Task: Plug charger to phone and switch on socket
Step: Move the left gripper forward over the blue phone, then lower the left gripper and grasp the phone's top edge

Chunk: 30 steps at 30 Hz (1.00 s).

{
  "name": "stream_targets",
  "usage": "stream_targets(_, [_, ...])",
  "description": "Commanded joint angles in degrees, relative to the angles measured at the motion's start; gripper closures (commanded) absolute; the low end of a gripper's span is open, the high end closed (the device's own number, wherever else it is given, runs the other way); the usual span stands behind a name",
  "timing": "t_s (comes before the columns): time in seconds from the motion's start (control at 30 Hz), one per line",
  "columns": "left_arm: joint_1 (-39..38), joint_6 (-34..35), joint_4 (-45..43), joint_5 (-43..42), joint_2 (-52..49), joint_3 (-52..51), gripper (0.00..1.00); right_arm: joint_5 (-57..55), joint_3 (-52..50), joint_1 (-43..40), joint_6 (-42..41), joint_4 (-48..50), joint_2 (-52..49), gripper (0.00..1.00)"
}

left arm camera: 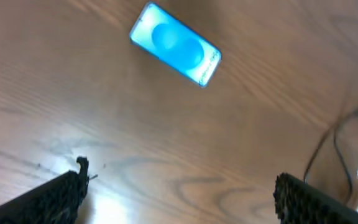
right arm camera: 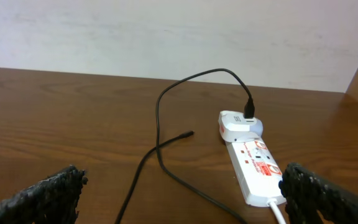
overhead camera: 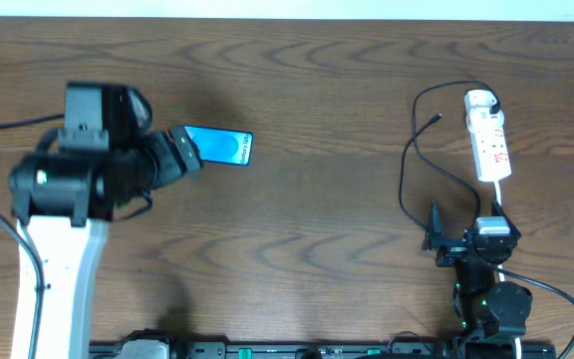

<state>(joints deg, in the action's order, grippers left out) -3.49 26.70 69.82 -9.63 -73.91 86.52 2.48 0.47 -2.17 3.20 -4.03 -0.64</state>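
You have a wooden desk [overhead camera: 317, 219] in front of you. Your left tool [left arm camera: 179, 186] hangs released, fingers [left arm camera: 48, 199] spread wide, above the desk just short of the phone [left arm camera: 176, 45], which lies flat with its screen lit at left-centre. Your right tool [right arm camera: 182, 186] is likewise released, near the corded end of the socket [right arm camera: 253, 163] at the far right. A white adapter [right arm camera: 236, 124] sits at the socket's far end. The charger [right arm camera: 160, 124] loops from that adapter across the desk, and its small plug [right arm camera: 186, 134] lies free left of the socket, well apart from the phone.
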Motion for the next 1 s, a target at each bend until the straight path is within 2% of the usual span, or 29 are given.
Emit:
stream_targets(0.0, [0.1,8.2,2.6,6.9,-5.8,7.2,0.06,-0.4,-0.2,-0.2,0.2,-0.2,0.4,0.01])
stream_targets(0.17, [0.1,15.7,3.2,7.6,-12.1,12.6,0.09,-0.4,-0.2,-0.2,0.2,-0.2,0.4,0.01])
stream_targets(0.4, [-0.2,28.2,-0.5,7.8,-17.9,13.3,0.09,-0.4,-0.2,-0.2,0.2,-0.2,0.4,0.01])
stream_targets(0.43, [-0.4,28.9,-1.2,7.8,-18.5,13.3,0.08,-0.4,-0.2,-0.2,0.2,-0.2,0.4,0.01])
stream_targets(0.47, [-0.8,29.7,-2.1,7.8,-19.2,13.3,0.02,-0.4,-0.2,-0.2,0.2,-0.2,0.4,0.01])
stream_targets(0.5, [-1.3,30.2,-3.2,7.8,-20.0,13.3,0.01,-0.4,-0.2,-0.2,0.2,-0.2,0.4,0.01])
stream_targets(0.83, [-7.3,41.4,-9.6,14.5,-28.8,13.3,0.01,-0.4,-0.2,-0.2,0.2,-0.2,0.4,0.01])
stream_targets(0.97, [-8.0,43.5,-10.8,16.3,-32.5,13.3,0.01,-0.4,-0.2,-0.2,0.2,-0.2,0.4,0.01])
